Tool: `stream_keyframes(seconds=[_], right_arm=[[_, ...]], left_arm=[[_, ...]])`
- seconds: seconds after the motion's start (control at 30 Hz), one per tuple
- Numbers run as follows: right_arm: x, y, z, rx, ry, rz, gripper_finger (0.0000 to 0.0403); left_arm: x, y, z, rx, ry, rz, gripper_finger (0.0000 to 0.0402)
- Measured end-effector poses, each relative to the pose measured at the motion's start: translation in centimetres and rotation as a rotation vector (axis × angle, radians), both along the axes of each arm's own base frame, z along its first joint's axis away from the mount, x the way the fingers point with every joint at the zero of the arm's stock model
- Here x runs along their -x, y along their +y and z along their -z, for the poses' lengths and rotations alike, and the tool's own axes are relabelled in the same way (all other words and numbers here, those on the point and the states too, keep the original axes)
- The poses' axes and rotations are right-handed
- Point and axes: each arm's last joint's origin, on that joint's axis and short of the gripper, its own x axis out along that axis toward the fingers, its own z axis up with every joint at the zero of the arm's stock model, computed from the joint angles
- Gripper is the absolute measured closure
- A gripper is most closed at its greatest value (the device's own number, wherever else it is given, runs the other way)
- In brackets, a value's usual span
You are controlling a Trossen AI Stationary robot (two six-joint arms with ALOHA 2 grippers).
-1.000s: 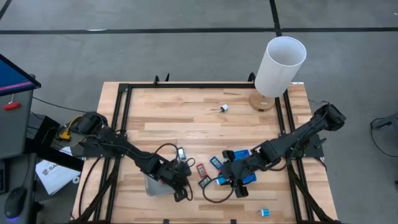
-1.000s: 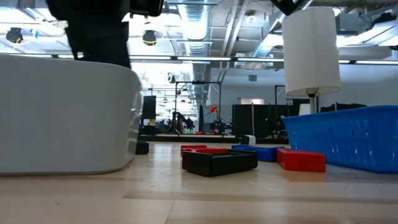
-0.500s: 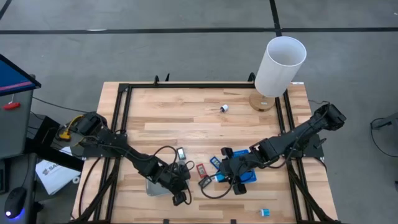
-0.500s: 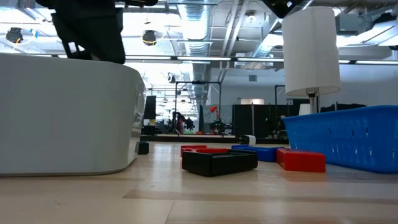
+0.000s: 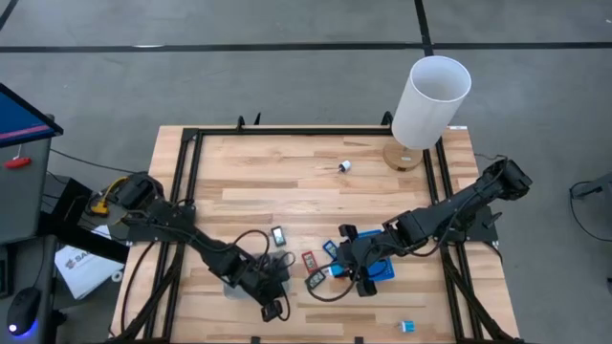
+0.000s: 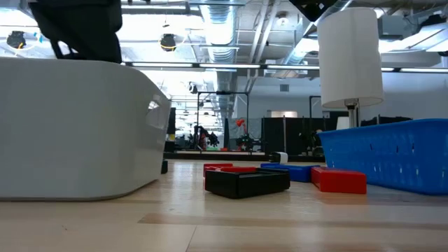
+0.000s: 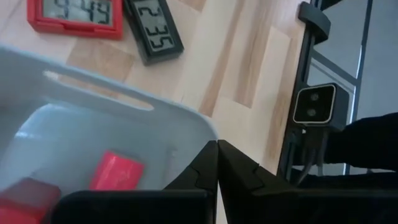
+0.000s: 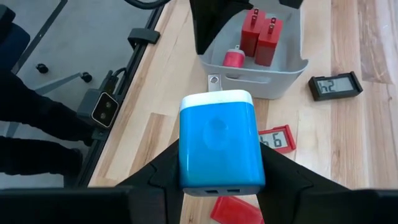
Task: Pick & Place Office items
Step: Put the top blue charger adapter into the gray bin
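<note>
A rigid, probably light and smooth blue charger block is pinched by its flat sides in the right tool above the counter, while the left tool, pressed together, hangs over the grey tray.

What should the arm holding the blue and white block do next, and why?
Probably carry it a little farther toward the grey plastic tray. The right gripper is shut on the blue and white rectangular block, which sits over bare wood, short of the tray. The tray already holds red blocks. The left gripper, fingers shut, is at the tray's rim, so go gently.
</note>
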Motion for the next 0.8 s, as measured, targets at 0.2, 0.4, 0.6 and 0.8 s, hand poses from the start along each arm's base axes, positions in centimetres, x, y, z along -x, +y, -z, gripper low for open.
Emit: stream_keyframes(seconds=[0.2, 0.4, 0.6, 0.8], right_arm=[[-0.1, 0.0, -0.1, -0.007, -0.014, 0.001, 0.026], [-0.2, 0.1, -0.2, -0.012, -0.024, 0.0, 0.026], [-0.6, -0.1, -0.5, -0.035, -0.067, 0.014, 0.026], [-1.9, -0.6, -1.3, -0.096, -0.19, 0.039, 0.026]], left_arm=[[0.2, -0.3, 0.0, 0.002, -0.001, -0.002, 0.0401], [-0.4, 1.0, -1.2, -0.036, -0.078, -0.059, 0.0401], [0.4, 4.0, -5.5, -0.131, -0.22, -0.164, 0.0401], [5.1, 7.8, -10.9, -0.292, -0.304, -0.295, 0.0401]])
